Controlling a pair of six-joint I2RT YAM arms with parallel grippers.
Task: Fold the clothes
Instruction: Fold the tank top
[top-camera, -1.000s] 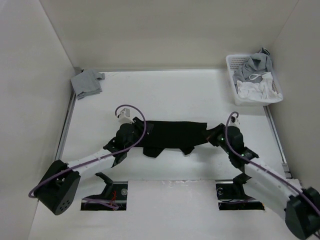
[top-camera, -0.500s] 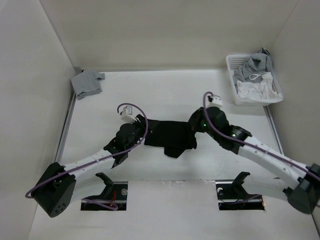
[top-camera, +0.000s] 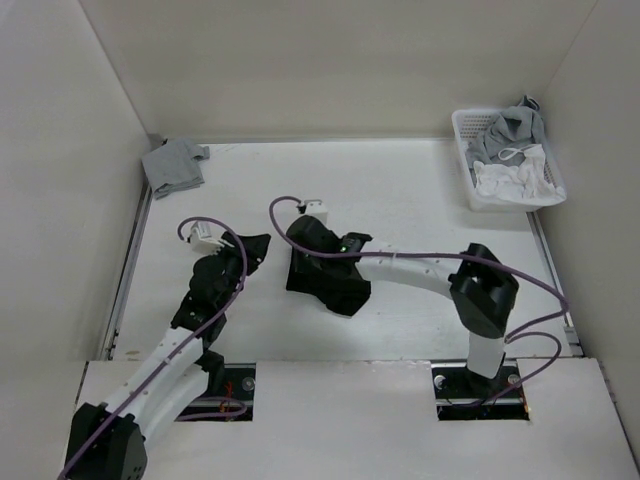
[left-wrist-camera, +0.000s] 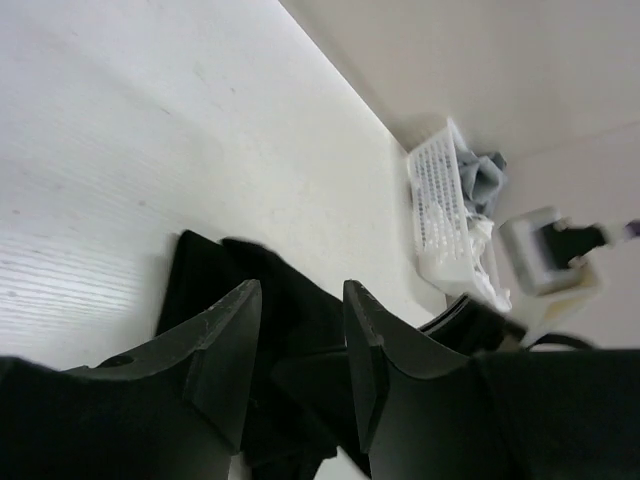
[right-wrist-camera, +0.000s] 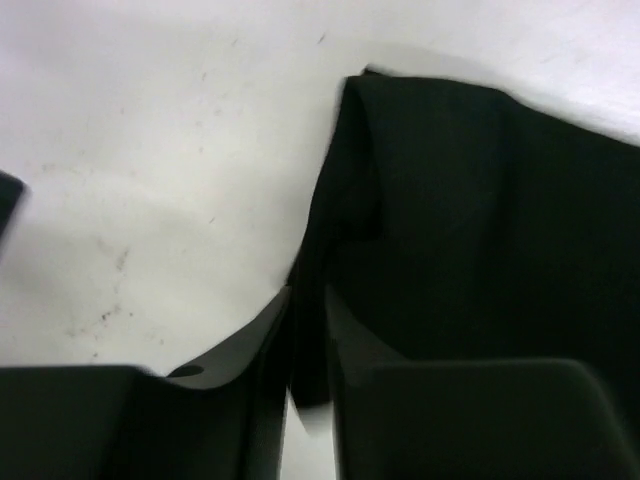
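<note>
Clothes (top-camera: 332, 286) lie bunched, well to the left of basket (top-camera: 468, 176). Left gripper (left-wrist-camera: 300, 290) gapes, empty, farther left. Right gripper (right-wrist-camera: 308, 300) narrowly straddles clothes' edge; grip indeterminate.

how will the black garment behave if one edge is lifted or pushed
Probably floppy: the black garment lies folded over itself in soft layers, so a lifted edge would likely drape and unfold. Likely light, since it looks like thin cloth. Pushed, its loose edges would probably bunch rather than slide whole.
</note>
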